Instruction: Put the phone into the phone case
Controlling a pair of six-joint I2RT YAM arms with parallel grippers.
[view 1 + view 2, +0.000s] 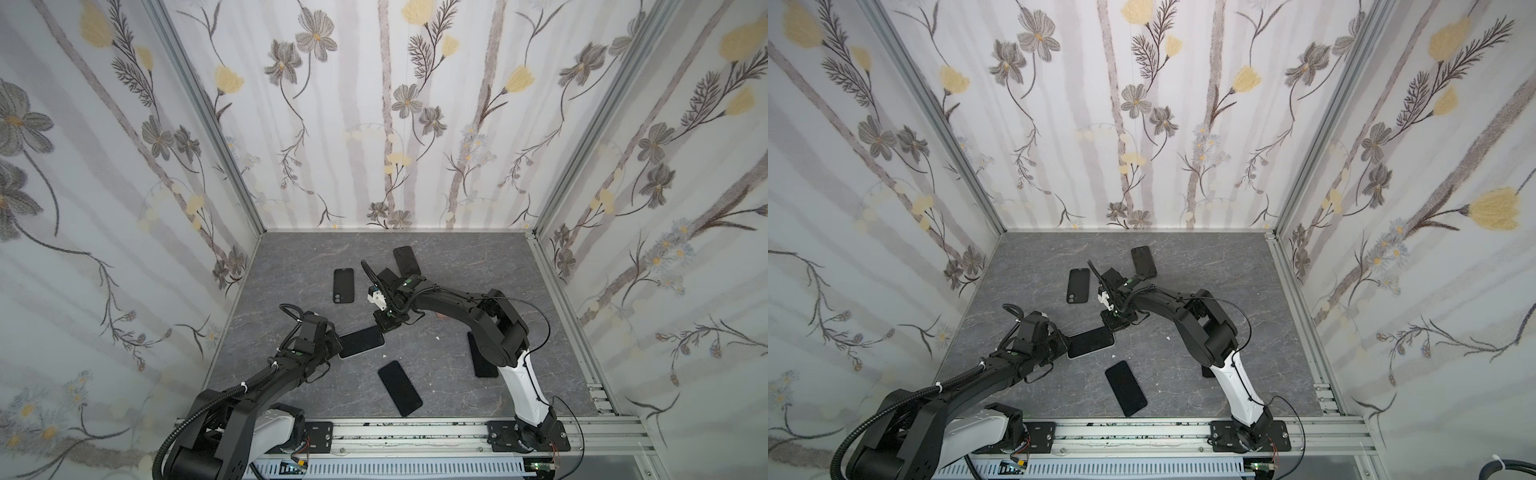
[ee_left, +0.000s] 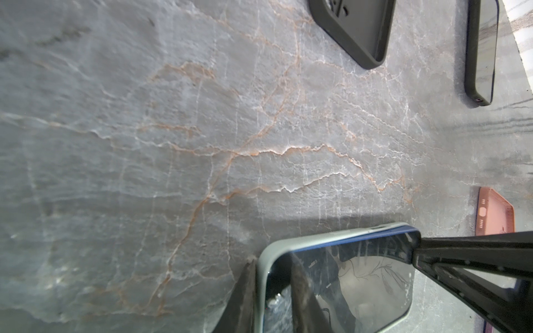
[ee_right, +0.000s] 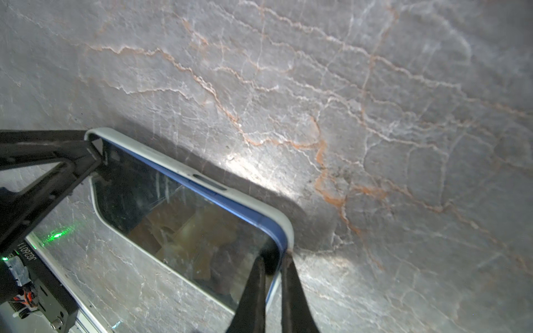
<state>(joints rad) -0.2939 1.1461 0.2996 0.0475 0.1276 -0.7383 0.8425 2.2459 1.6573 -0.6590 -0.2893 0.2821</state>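
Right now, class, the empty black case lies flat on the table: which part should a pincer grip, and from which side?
Grip one long side wall of the empty black case, coming from above, one finger inside the cavity and one outside. It lies flat, open side up, so the raised rim is probably the only part a pincer can close on.

We log grey marble tabletop [image 1: 478, 270], floral wallpaper walls [image 1: 374, 124], black case [image 1: 343, 286] lying flat, dark phone [image 1: 400, 387] near front rail [image 1: 415, 432], pink case [image 2: 494, 217] in left wrist view
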